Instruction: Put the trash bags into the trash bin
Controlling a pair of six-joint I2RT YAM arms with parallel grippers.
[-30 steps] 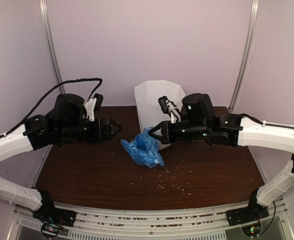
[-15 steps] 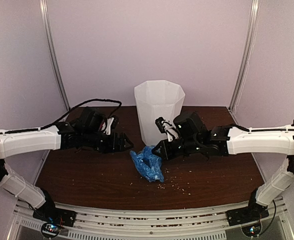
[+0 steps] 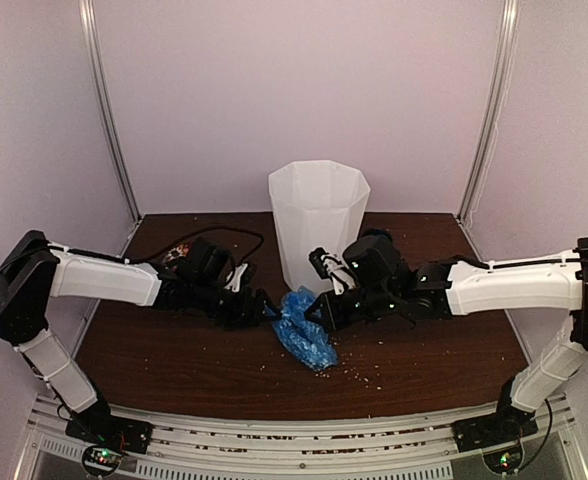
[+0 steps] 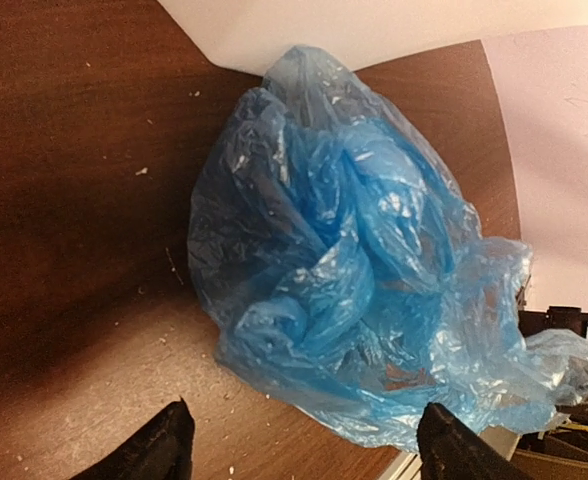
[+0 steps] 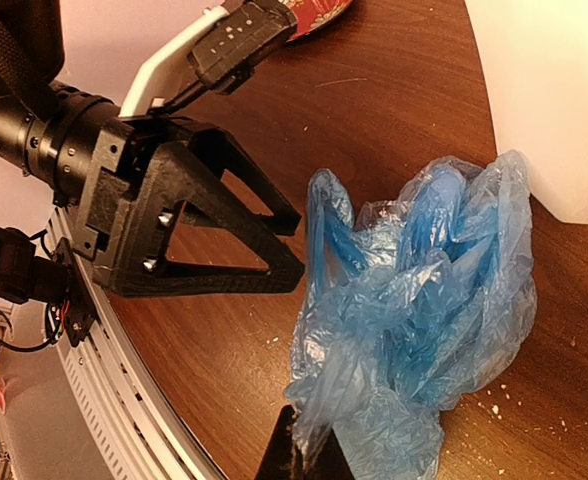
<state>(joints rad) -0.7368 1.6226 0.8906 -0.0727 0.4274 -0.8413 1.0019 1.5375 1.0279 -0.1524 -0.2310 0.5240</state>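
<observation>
My left gripper [image 3: 262,306] is wide open, and the trash bag lies crumpled on the worktop [image 3: 174,350] just ahead of its fingers. For my right gripper [image 3: 319,312], opposite, I cannot tell. I should pinch a thick fold before lifting toward the trash bin [image 3: 319,215] beyond.

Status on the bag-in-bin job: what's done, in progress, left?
Done: nothing. The light-blue trash bag lies crumpled on the table, in front of the white trash bin.
In hand: both arms flank the bag. The left end effector is open at its edge. The right end effector touches it, but its grip is unclear.
Left: grasp, lift and drop the bag into the bin.
</observation>
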